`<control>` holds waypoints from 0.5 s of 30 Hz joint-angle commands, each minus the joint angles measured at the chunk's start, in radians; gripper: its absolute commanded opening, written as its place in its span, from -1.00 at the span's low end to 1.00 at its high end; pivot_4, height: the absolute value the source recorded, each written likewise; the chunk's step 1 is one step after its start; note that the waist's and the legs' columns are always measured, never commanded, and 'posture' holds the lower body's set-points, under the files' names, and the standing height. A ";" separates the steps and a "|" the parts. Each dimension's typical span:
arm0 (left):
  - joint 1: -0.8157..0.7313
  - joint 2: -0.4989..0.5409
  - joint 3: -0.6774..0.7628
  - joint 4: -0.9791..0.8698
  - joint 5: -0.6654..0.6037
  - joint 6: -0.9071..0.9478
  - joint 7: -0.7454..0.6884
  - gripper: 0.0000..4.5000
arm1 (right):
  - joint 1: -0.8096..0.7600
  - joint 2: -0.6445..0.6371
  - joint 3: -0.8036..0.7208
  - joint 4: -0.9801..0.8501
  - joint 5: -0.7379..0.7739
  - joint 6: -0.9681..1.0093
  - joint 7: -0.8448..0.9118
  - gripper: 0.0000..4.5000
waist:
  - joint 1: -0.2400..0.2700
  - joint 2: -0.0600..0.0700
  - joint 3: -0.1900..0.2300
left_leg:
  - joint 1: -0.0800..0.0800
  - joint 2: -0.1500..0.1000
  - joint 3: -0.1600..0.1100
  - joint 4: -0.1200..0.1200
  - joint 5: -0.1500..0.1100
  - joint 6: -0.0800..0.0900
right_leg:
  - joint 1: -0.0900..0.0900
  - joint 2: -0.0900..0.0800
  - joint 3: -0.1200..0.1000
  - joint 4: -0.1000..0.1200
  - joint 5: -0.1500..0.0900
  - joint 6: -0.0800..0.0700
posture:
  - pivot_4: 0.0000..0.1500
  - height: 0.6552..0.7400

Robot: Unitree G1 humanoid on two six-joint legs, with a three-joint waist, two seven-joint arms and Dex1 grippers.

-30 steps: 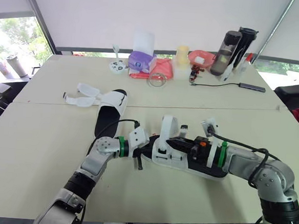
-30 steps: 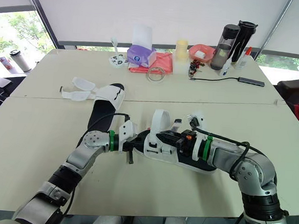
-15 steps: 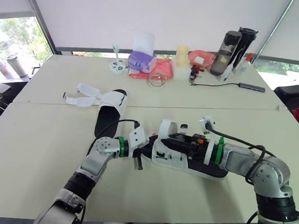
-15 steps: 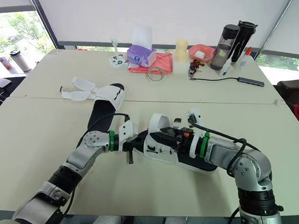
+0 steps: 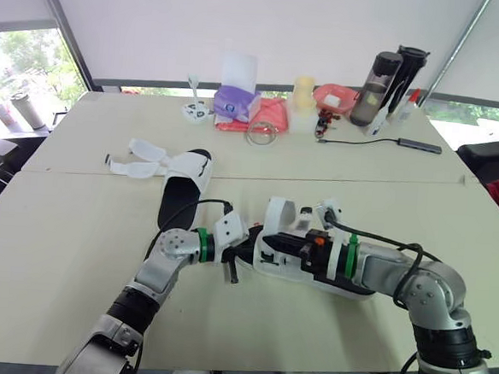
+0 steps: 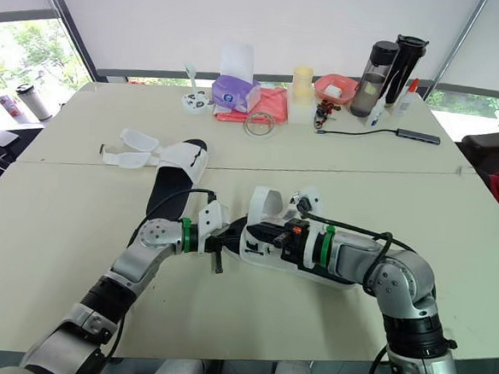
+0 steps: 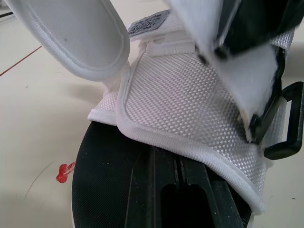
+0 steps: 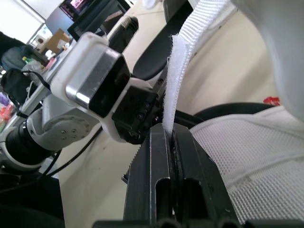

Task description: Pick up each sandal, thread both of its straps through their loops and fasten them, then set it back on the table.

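My right gripper has slid left over the black-soled white mesh sandal at the near middle of the cream table. Its jaws pinch the white woven strap, now folded lower. My left gripper stays clamped on the sandal's toe end. I judge the strap is closing on its black plastic loop but is not yet threaded.

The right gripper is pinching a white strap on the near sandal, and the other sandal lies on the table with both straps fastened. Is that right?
Not quite. The right gripper does pinch a white strap of the near sandal, but the other sandal lies on the table with both straps unfastened and splayed out flat, as the left eye view shows.
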 commanded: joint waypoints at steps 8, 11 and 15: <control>0.024 0.003 -0.036 0.049 0.043 0.018 0.001 -1.00 | -0.007 -0.012 -0.049 -0.028 0.093 0.066 0.000 -0.97 | 0.000 0.000 0.000 | 0.000 0.000 0.000 0.000 0.000 0.000 | 0.000 0.000 0.000 0.000 0.001 -0.001 | 1.00 1.00; 0.026 0.001 -0.037 0.047 0.043 0.020 0.003 -1.00 | 0.011 -0.008 -0.031 -0.023 0.060 0.049 0.003 -0.97 | 0.000 0.000 0.000 | 0.000 0.000 0.000 0.000 0.000 0.000 | 0.000 0.000 0.000 0.000 0.000 -0.001 | 1.00 1.00; 0.026 0.001 -0.037 0.048 0.044 0.020 0.004 -1.00 | 0.024 -0.010 -0.017 -0.021 0.033 0.037 0.012 -0.97 | 0.000 0.000 0.000 | 0.000 0.000 0.000 0.000 0.000 0.000 | 0.000 0.000 0.000 0.000 0.000 0.000 | 1.00 1.00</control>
